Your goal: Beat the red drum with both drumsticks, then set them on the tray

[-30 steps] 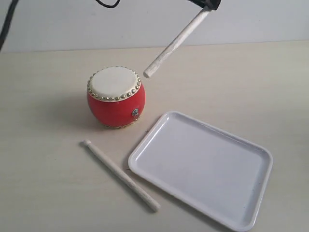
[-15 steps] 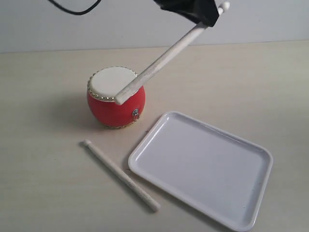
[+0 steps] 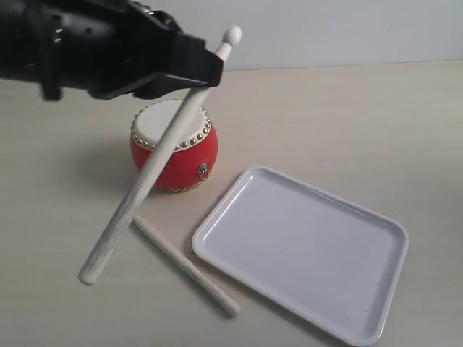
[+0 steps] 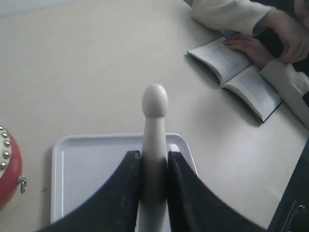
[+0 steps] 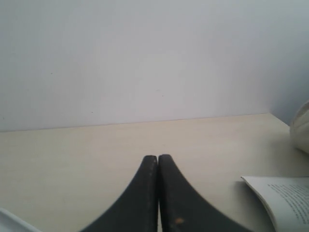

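Note:
The red drum with its cream head stands on the table; its edge shows in the left wrist view. My left gripper is shut on one drumstick near its rounded tip. The stick slants down across the front of the drum, its thick end low at the front left. A second drumstick lies flat on the table between the drum and the white tray. My right gripper is shut with nothing in it and faces the wall; the exterior view does not show it.
An open book lies on the table beyond the tray, with a person's hand and sleeve resting on it. The left arm's black body fills the upper left of the exterior view.
The left arm has swept left and into view with its drumstick. The stick's thick end went from beside the drum, across in front of it, then down past the drum's front left.

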Controlling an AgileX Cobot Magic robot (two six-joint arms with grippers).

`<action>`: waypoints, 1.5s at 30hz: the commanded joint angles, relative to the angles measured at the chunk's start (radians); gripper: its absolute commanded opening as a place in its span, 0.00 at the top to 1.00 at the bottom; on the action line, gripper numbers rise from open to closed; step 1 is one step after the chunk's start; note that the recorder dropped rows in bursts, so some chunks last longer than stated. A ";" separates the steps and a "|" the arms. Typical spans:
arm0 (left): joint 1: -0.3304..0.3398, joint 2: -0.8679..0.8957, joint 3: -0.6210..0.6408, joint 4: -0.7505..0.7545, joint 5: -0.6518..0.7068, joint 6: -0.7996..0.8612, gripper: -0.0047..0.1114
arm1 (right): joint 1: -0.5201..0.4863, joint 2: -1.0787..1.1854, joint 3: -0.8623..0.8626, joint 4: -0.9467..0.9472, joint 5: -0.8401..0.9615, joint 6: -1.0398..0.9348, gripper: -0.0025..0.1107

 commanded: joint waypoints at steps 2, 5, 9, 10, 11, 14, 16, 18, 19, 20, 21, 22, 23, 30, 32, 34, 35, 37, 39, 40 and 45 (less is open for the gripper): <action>0.000 -0.198 0.168 -0.021 -0.094 0.010 0.96 | -0.005 -0.006 0.005 -0.040 -0.014 -0.029 0.98; 0.000 -0.283 0.268 -0.045 -0.153 0.004 0.96 | -0.005 -0.006 0.005 -0.040 -0.130 -0.029 0.98; 0.000 -0.331 0.377 -0.133 -0.276 0.004 0.96 | -0.005 -0.006 0.005 0.058 -0.306 0.130 0.98; 0.000 -0.332 0.398 -0.138 -0.311 0.004 0.96 | -0.005 -0.006 0.005 0.141 -0.349 0.283 0.98; 0.000 -0.332 0.419 -0.133 -0.344 0.006 0.96 | -0.005 -0.006 0.005 0.244 -0.379 0.466 0.98; 0.000 -0.330 0.449 -0.126 -0.394 0.009 0.96 | -0.005 -0.006 0.005 0.298 -0.381 0.547 0.98; 0.003 -0.330 0.464 -0.125 -0.455 0.009 0.96 | -0.005 -0.006 0.005 0.327 -0.362 0.737 0.98; 0.004 -0.330 0.472 -0.132 -0.520 0.003 0.96 | -0.005 -0.006 0.005 0.308 -0.250 0.894 0.98; 0.004 -0.328 0.472 -0.134 -0.534 0.001 0.96 | -0.005 -0.003 0.005 0.291 -0.167 0.896 0.98; 0.004 -0.328 0.472 -0.136 -0.553 0.001 0.96 | -0.005 0.005 0.005 0.291 -0.063 0.896 0.98; 0.004 -0.326 0.472 -0.136 -0.570 0.001 0.96 | -0.005 0.014 0.005 0.291 0.025 0.883 0.98; 0.007 -0.325 0.472 -0.136 -0.580 0.001 0.96 | -0.005 0.020 -0.002 0.302 0.080 0.849 0.98; 0.007 -0.319 0.472 -0.134 -0.590 0.001 0.96 | -0.005 0.028 -0.015 0.333 0.132 0.783 0.98; 0.007 -0.254 0.472 -0.136 -0.618 -0.049 0.96 | -0.005 0.125 -0.165 0.799 0.247 -0.015 0.98; 0.007 -0.243 0.472 -0.133 -0.623 -0.049 0.96 | -0.005 0.197 -0.213 0.892 0.355 -0.244 0.98; 0.007 -0.240 0.472 -0.133 -0.625 -0.051 0.96 | -0.005 0.280 -0.257 0.969 0.473 -0.444 0.98; 0.007 -0.240 0.470 -0.133 -0.628 -0.051 0.96 | -0.005 0.307 -0.270 0.997 0.503 -0.506 0.98; 0.007 -0.240 0.456 -0.133 -0.628 -0.051 0.96 | -0.005 0.359 -0.281 1.089 0.519 -0.586 0.98; 0.007 -0.240 0.440 -0.133 -0.623 -0.051 0.96 | -0.005 0.403 -0.281 1.165 0.548 -0.600 0.98; 0.007 -0.240 0.435 -0.132 -0.620 -0.051 0.96 | -0.005 0.435 -0.281 1.194 0.587 -0.642 0.98; 0.007 -0.240 0.429 -0.110 -0.588 -0.051 0.96 | -0.005 0.667 -0.281 1.331 0.797 -0.878 0.98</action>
